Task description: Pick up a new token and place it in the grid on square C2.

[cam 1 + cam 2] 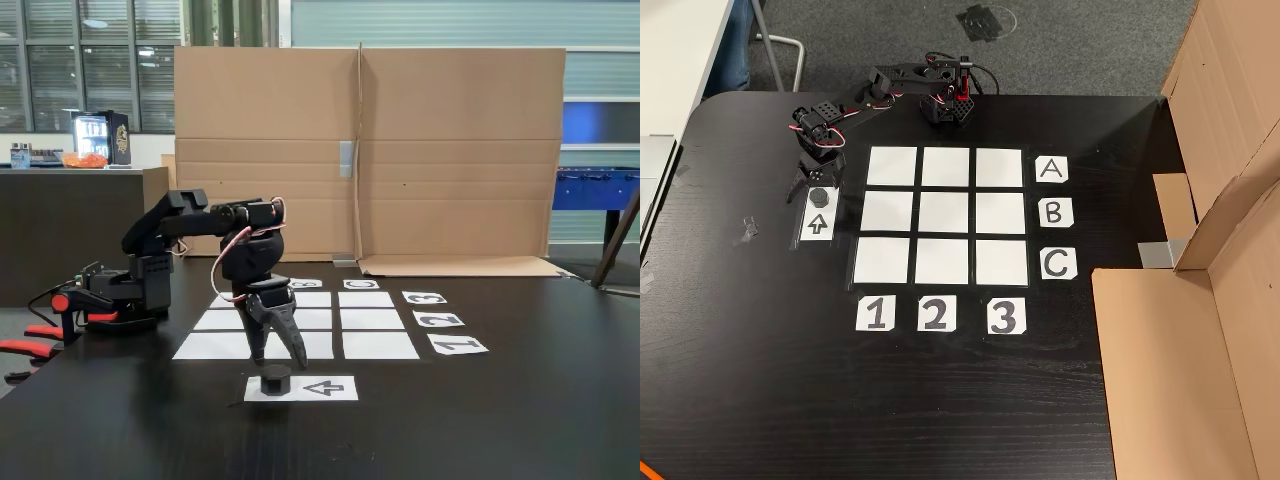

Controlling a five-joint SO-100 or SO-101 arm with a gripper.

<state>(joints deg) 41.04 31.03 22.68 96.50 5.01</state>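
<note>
Gripper [278, 360] hovering directly above token [274, 380], fingers spread, pinching nothing. Token sitting on arrow strip [818, 214], just left of grid [943, 216] in the downward-looking fixed view. Square C2 [942, 261] lying in bottom row, middle col. Token squat, no long axis.

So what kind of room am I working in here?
Probably an office or lab break area: a blue foosball table, a dark counter with a lit appliance, and a brown cardboard screen behind the black table.
</note>
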